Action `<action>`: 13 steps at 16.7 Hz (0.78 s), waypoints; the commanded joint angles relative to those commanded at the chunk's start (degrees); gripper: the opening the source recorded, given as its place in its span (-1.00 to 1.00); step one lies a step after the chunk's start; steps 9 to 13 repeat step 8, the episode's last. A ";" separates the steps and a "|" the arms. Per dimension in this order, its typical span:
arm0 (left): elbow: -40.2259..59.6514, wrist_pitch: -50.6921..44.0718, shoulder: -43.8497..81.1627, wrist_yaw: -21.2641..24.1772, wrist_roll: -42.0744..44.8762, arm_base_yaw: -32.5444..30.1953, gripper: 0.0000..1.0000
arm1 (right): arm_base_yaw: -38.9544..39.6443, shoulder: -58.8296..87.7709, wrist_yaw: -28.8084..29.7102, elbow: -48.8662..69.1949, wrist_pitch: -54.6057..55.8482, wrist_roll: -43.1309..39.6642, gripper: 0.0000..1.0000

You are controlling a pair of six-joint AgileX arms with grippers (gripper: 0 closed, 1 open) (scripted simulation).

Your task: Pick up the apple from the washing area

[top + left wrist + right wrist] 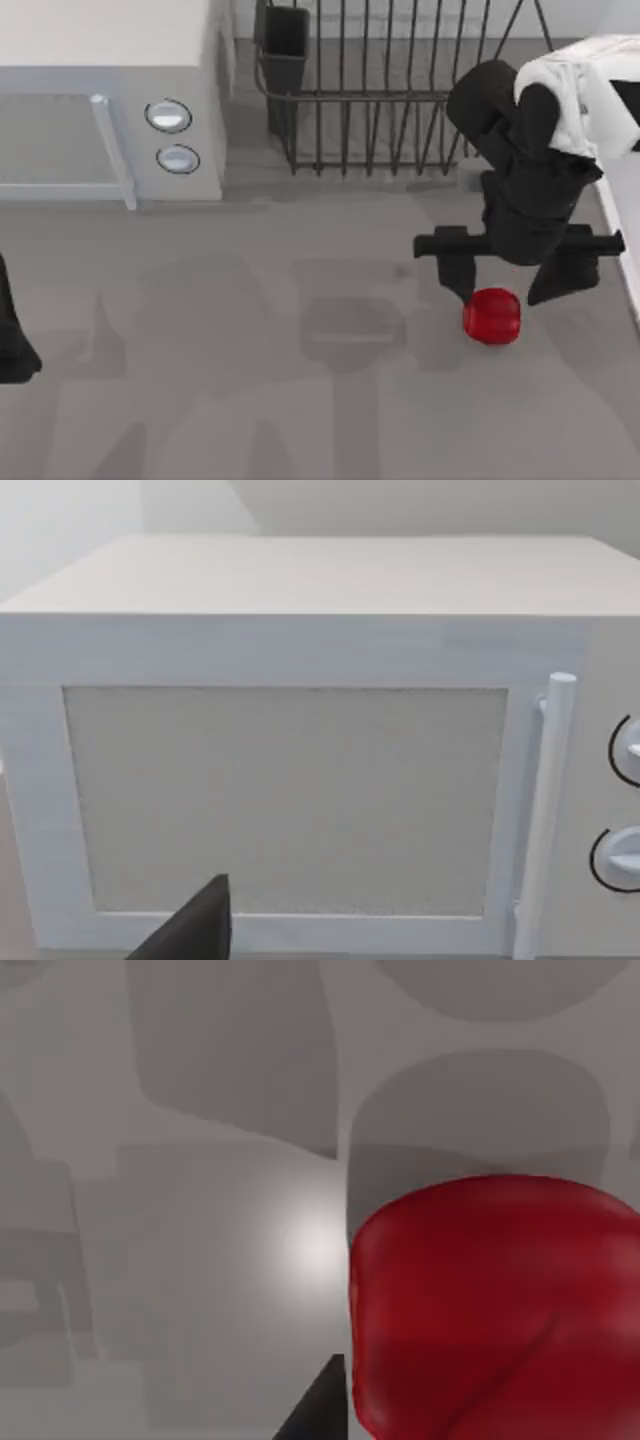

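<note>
The red apple [492,316] lies on the grey surface, a little left of the washing area's light straight rim [629,288] at the right edge of the top view. My right gripper [506,294] hangs over it, open, its two black fingers spread wider than the fruit and standing just behind it. Nothing is held between them. In the right wrist view the apple [495,1310] looms very close, with one dark fingertip [318,1410] beside it. My left gripper [12,345] is parked at the table's left edge.
A white box with two round knobs [168,116] and a bar handle stands at the back left, and the left wrist view faces its door [285,800]. Behind the right arm stands a black wire dish rack [380,95].
</note>
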 joint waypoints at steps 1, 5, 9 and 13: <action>0.00 0.00 0.00 0.00 0.00 0.00 1.00 | 0.00 0.00 0.00 0.00 0.00 0.00 0.81; 0.00 0.00 0.00 0.00 0.00 0.00 1.00 | 0.00 0.00 0.00 0.00 0.00 0.00 1.00; 0.00 0.00 0.00 0.00 0.00 0.00 1.00 | 0.00 0.00 0.00 0.00 0.00 0.00 1.00; 0.00 0.00 0.00 0.00 0.00 0.00 1.00 | 0.00 0.00 0.00 0.00 0.00 0.00 1.00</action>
